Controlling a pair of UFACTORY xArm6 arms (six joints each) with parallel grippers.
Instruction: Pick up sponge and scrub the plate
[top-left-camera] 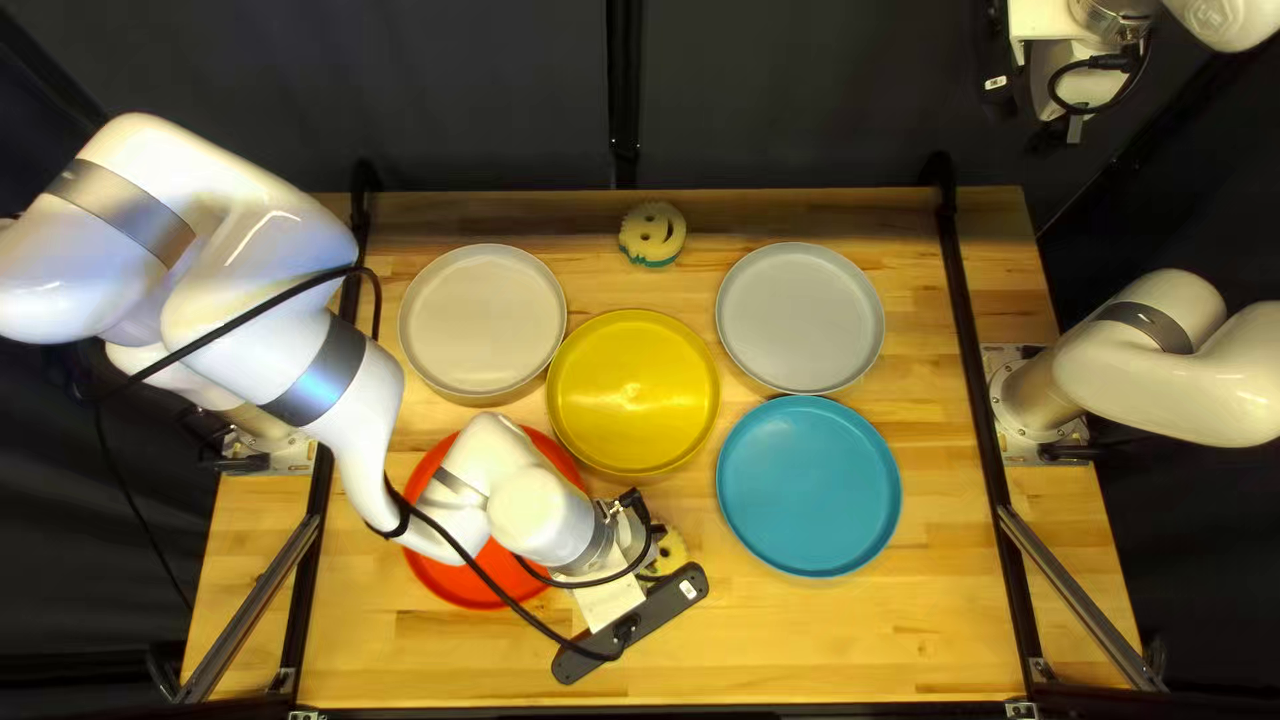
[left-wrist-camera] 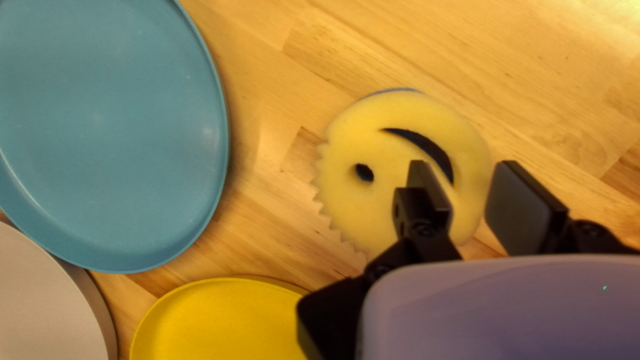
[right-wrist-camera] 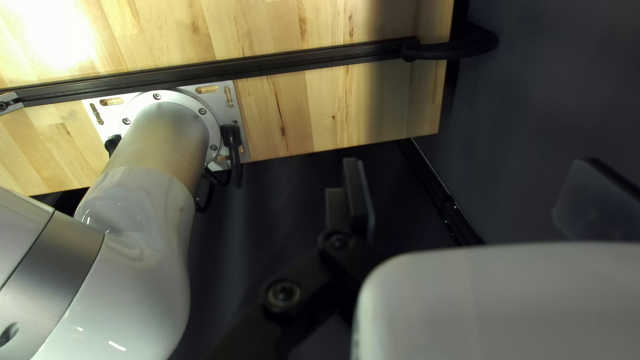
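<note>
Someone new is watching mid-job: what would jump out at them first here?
Probably the smiley sponge under my open left end effector. In the top left view, bright plates draw the eye too: the yellow plate central, the blue plate beside it, the red plate partly hidden by my left arm. A second smiley sponge lies near the table's far edge.

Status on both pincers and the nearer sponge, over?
Left pincer open above nearer sponge, ungripped. Right pincer open, beyond the table. Nothing visible blocking.

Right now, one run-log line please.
left gripper open over nearer sponge | nearer sponge on table, ungripped | right gripper open, empty | scrubbing not begun
</note>
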